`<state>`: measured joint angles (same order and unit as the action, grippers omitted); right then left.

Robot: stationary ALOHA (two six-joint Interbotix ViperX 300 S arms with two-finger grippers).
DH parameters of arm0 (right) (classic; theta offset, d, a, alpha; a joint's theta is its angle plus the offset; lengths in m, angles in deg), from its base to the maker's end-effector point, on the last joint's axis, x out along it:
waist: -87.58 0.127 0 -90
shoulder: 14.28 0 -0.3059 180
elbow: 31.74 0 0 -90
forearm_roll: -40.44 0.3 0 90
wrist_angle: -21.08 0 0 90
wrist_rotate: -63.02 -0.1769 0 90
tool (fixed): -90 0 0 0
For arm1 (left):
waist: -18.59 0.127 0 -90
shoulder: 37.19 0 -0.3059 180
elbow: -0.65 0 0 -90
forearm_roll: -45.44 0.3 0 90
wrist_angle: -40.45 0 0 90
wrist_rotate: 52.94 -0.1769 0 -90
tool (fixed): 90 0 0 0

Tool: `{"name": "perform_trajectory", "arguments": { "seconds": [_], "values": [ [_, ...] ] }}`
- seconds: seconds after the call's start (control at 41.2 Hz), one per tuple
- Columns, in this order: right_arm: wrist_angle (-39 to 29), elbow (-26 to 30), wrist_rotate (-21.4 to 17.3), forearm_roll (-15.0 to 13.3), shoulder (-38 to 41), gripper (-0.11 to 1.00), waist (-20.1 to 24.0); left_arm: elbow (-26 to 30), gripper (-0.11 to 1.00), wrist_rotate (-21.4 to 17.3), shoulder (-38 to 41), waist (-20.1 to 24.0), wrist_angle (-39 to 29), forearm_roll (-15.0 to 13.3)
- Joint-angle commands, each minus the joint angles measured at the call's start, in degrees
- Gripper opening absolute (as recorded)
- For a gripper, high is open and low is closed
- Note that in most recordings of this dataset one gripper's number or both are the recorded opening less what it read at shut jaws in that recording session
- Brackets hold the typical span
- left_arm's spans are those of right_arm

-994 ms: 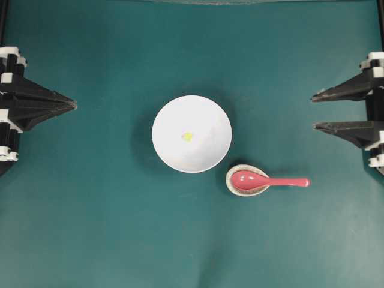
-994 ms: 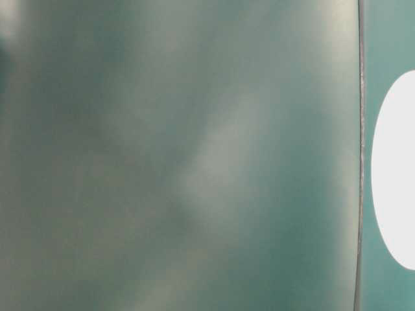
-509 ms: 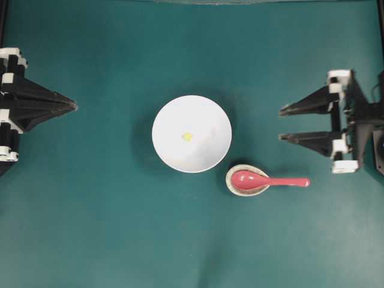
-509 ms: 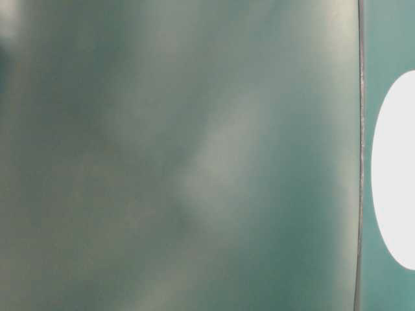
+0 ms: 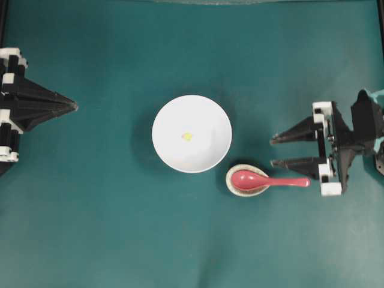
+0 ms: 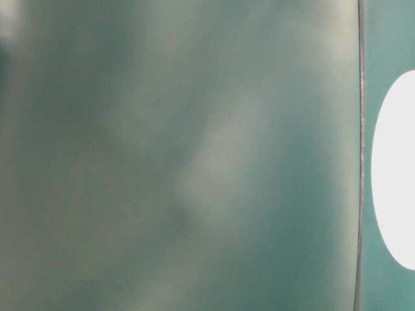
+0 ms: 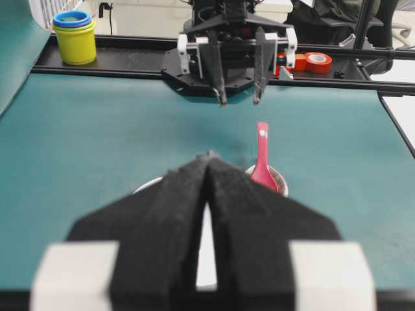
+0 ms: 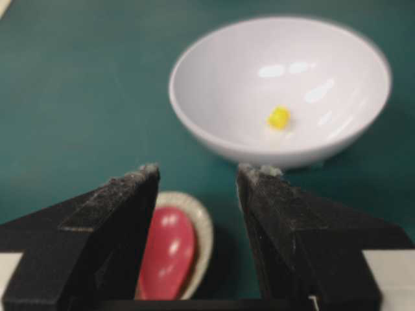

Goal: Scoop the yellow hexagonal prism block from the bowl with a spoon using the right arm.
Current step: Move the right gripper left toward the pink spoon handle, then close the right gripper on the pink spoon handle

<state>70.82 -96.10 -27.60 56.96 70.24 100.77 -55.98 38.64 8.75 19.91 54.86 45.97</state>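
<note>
Black right arm (image 5: 354, 129) (teal tape tag), white gripper blocks, black tapered fingers (image 5: 294, 163)

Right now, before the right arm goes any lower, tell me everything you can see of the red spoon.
The spoon is glossy red-pink, ceramic by its look, with an oval scoop and a short straight handle. It lies flat, hollow side up, the scoop resting in a small speckled oval spoon rest just beside the white bowl, the handle pointing toward the right gripper. The scoop looks empty. Nothing grips it: the open fingers hang near the handle's end, with no contact visible.
</note>
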Motion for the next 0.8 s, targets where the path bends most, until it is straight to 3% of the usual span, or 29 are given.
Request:
{"name": "perform_trajectory", "arguments": {
  "seconds": [0.0, 0.485, 0.776],
  "values": [
    [3.0, 0.0, 0.1, 2.3, 1.8, 0.57, 2.6, 1.4, -0.01, 0.0, 0.4, 0.2, 0.3, 0.2],
    [12.8, 1.6, 0.1, 15.1, 17.5, 0.56, 15.0, 1.1, -0.01, -0.3, 0.6, 0.2, 0.3, 0.2],
    [15.6, 2.5, -0.4, 18.5, 24.1, 0.56, 19.0, 1.1, -0.01, -0.2, 0.7, 0.1, 0.3, 0.2]
  ]
}}
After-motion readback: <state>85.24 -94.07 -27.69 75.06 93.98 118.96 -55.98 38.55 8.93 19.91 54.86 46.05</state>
